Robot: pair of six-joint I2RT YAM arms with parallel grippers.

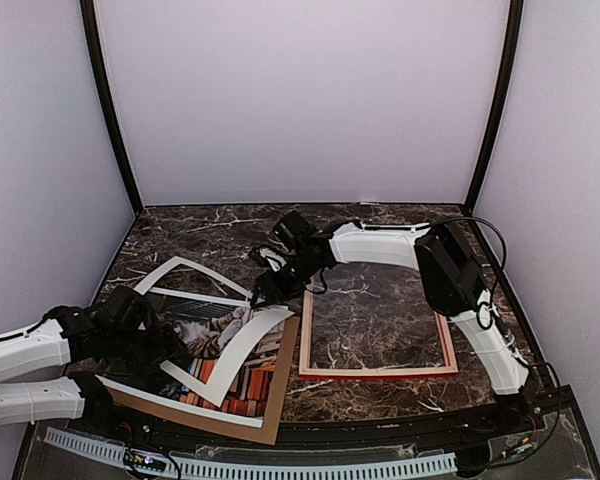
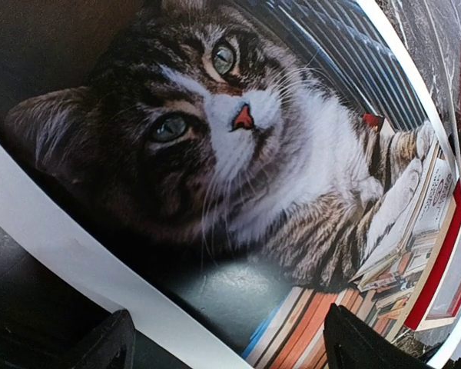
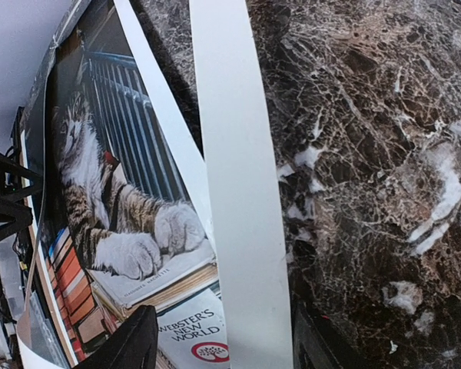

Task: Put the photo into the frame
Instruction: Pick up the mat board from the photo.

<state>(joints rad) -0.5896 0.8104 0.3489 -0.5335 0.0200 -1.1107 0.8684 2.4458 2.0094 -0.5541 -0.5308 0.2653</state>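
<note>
While the white mat (image 1: pixel 236 349) covers the photo (image 2: pixel 238 154), lifting may crease the paper.
Left gripper spread wide, right gripper (image 3: pixel 224 315) partly open.

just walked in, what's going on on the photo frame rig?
Nothing is framed yet. The cat photo lies on the brown backing board at the left, with the white mat bowed up over it. The left gripper hovers open above the photo. The right gripper straddles a strip of the mat, grip unclear. The red frame lies empty on the table to the right.
</note>
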